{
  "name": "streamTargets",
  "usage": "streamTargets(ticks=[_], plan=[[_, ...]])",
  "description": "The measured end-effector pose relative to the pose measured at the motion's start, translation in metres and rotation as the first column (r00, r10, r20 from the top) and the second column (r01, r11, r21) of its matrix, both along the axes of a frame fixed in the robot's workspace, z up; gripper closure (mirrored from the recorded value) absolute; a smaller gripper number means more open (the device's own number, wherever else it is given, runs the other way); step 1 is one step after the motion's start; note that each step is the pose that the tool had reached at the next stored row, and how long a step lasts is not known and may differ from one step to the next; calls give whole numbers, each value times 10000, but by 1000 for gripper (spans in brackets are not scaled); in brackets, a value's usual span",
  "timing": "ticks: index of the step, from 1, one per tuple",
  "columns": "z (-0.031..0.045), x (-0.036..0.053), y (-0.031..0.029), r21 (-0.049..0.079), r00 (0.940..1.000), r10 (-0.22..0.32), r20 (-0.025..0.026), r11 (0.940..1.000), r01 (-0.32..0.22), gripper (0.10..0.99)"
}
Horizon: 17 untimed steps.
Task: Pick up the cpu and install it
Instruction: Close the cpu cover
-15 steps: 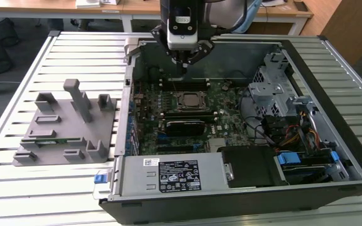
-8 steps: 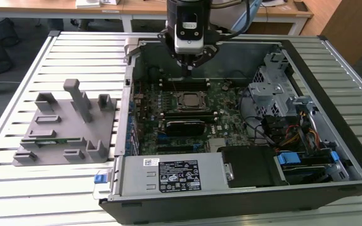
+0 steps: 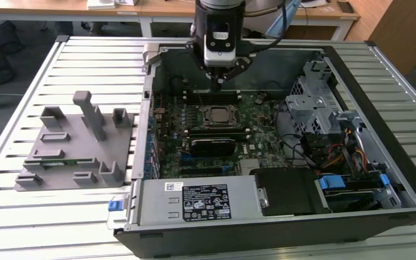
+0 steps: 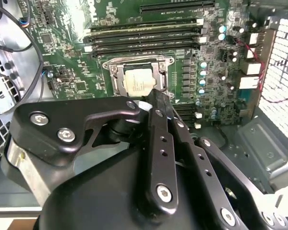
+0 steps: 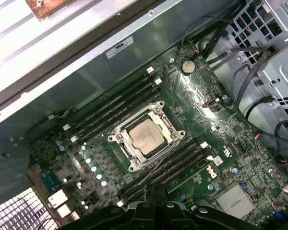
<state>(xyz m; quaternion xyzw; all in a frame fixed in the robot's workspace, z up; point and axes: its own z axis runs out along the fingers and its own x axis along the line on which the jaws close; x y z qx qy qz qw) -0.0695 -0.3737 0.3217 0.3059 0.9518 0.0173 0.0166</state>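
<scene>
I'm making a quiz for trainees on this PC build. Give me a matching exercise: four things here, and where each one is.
1 cpu
2 gripper
3 grey fixture
4 power supply

A on the slatted table beside the case
B in the socket on the motherboard
C hanging over the motherboard
D inside the case, at its edge nearest the exterior camera

Pairs: 1-B, 2-C, 3-A, 4-D

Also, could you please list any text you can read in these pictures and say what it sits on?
Power supply label, exterior view: print too small to read.
White sticker on the case wall, first wrist view: blurred.
Chip, metal top, in both wrist views: markings too faint.
So nothing is legible.
</scene>
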Motion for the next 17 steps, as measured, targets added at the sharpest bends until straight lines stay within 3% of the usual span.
streamTargets(ticks=[6, 17], plan=[[-109, 18, 24, -1, 10000, -80, -4, 10000, 80, 980], [-314, 41, 81, -2, 9999, -92, -56, 10000, 92, 980]])
